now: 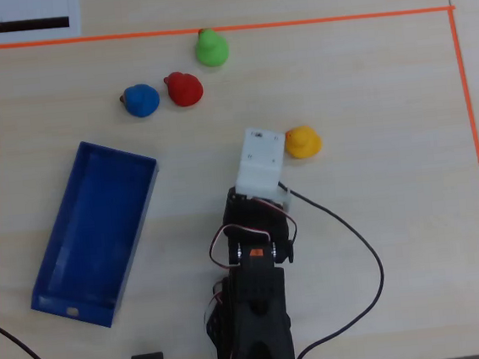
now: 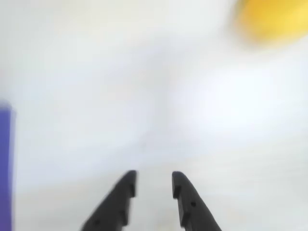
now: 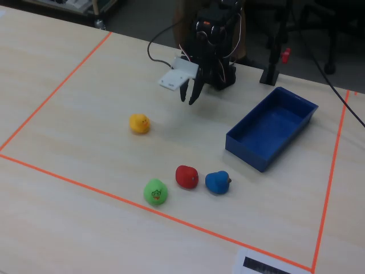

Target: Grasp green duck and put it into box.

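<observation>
You are at the very start of the job: nothing is held, and the arm is already moving. Your black two-finger gripper (image 3: 189, 98) hangs above the pale wooden desk (image 1: 398, 240) close to the arm's base, its jaws a little apart with only bare desk between them, as the wrist view (image 2: 154, 185) makes plain.

The small bright green rounded toy duck (image 1: 211, 48) sits at the far side of the work area in the overhead view, just inside the orange tape line (image 1: 334, 19) and well apart from the gripper. In the fixed view it (image 3: 155, 192) rests right against that tape. Just beside it are the small red toy duck (image 1: 185, 89) and, next to that, the small blue toy duck (image 1: 141, 101). A yellow toy duck (image 1: 302, 142) lies much nearer the arm, just off the white camera housing (image 1: 260, 160) in the overhead view, and shows as a blur at the top right of the wrist view.

The long shallow blue rectangular box (image 1: 57, 222) lies empty to the left of the arm in the overhead view, well apart from the green duck.

Your next move, I judge, is a long reach forward past the yellow duck, with the jaws opened wider first. Come down on the green duck from the side away from the red one, since the two are close enough that a careless approach could knock the wrong duck.
</observation>
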`<state>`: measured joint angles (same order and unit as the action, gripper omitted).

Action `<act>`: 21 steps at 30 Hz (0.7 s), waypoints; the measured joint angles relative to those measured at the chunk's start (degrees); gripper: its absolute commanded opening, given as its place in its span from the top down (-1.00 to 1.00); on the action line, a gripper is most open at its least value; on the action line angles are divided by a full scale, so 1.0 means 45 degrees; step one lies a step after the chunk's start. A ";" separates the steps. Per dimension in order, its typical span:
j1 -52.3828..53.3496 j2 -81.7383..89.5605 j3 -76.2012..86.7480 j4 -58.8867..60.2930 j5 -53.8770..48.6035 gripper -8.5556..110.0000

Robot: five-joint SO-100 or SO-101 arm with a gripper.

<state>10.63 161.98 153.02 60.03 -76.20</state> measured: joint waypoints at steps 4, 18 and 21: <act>0.0625 -0.2148 -0.3594 -0.0059 0.0059 0.48; 0.2441 -0.8359 -1.3262 -0.1387 -0.1035 0.46; 0.2754 -0.9141 -1.3262 -0.2930 -0.1660 0.46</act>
<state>23.03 120.85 93.34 46.85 -83.67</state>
